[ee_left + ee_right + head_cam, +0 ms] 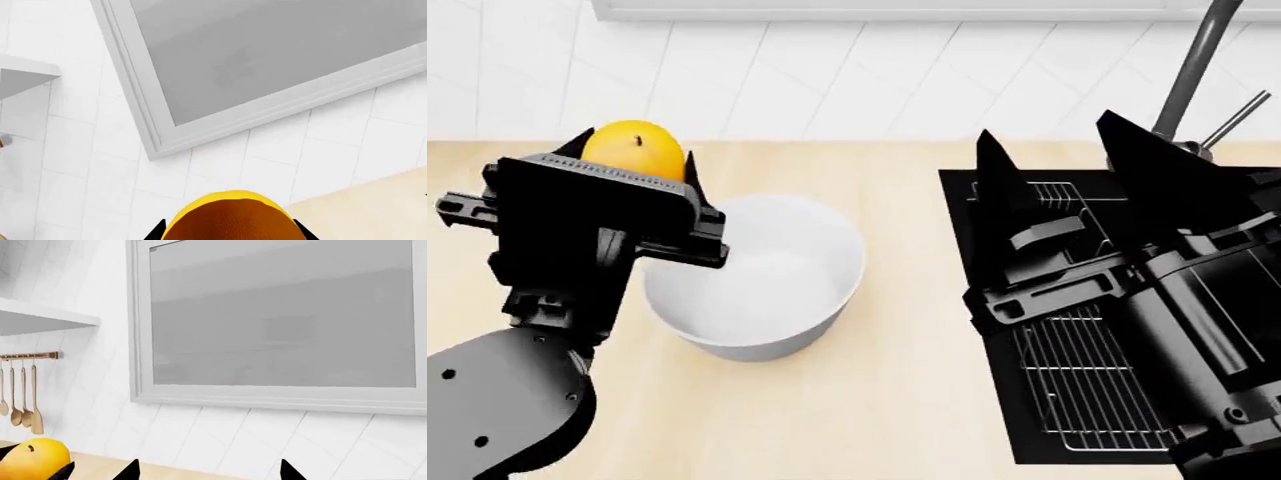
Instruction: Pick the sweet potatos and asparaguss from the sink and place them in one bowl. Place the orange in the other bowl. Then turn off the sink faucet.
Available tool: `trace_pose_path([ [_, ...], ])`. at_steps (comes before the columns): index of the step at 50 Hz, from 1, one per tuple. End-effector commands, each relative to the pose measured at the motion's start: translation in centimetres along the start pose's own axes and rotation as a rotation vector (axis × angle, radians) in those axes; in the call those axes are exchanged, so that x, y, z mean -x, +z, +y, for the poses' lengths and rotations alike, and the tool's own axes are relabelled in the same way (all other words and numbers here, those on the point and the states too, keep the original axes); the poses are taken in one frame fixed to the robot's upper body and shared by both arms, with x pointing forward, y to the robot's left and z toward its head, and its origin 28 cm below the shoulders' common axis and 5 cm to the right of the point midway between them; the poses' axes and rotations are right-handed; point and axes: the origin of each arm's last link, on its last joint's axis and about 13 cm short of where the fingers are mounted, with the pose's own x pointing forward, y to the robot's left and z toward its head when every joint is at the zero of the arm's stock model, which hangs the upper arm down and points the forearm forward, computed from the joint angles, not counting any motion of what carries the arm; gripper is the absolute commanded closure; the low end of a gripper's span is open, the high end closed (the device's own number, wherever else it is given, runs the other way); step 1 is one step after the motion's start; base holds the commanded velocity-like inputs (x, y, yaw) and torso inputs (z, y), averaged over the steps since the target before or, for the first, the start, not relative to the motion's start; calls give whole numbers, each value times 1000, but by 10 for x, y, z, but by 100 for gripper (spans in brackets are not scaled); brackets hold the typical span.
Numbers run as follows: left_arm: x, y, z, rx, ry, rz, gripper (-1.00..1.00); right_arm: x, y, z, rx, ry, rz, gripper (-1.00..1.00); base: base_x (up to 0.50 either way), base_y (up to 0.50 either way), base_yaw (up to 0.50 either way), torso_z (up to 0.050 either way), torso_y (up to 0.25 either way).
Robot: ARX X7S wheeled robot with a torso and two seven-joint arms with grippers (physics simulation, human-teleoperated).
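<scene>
My left gripper is shut on the round orange, raised above the counter just left of the white bowl. In the left wrist view the orange fills the space between the black fingertips. My right gripper stands open with nothing between its fingers, lifted over the black sink. Its wrist view shows the orange far off at the side. The dark faucet rises behind the sink. Sweet potatoes and asparagus are out of view.
A wire rack lies in the sink. A framed window, a shelf and hanging wooden spoons are on the tiled back wall. The wooden counter runs around the bowl.
</scene>
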Motion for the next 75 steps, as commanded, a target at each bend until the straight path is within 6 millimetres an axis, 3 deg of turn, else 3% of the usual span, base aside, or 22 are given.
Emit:
trace_pose_path([
  [1, -19, 11, -12, 119, -185, 152, 100, 0, 2, -2, -27, -6, -7, -100, 0, 0, 0, 0, 0],
  [21, -12, 19, -23, 181, -332, 172, 100, 0, -2, -3, -31, -16, 3, -100, 0, 0, 0, 0, 0],
  [33, -22, 8, -26, 186, -317, 254, 100, 0, -3, -3, -33, -19, 3, -100, 0, 0, 0, 0, 0],
  [51, -15, -1, -30, 166, -349, 285, 100, 2, -2, -3, -31, -23, 6, -100, 0, 0, 0, 0, 1],
  [75, -21, -16, -36, 161, -350, 348, 100, 1, -4, -3, -38, -24, 10, -100, 0, 0, 0, 0, 0],
])
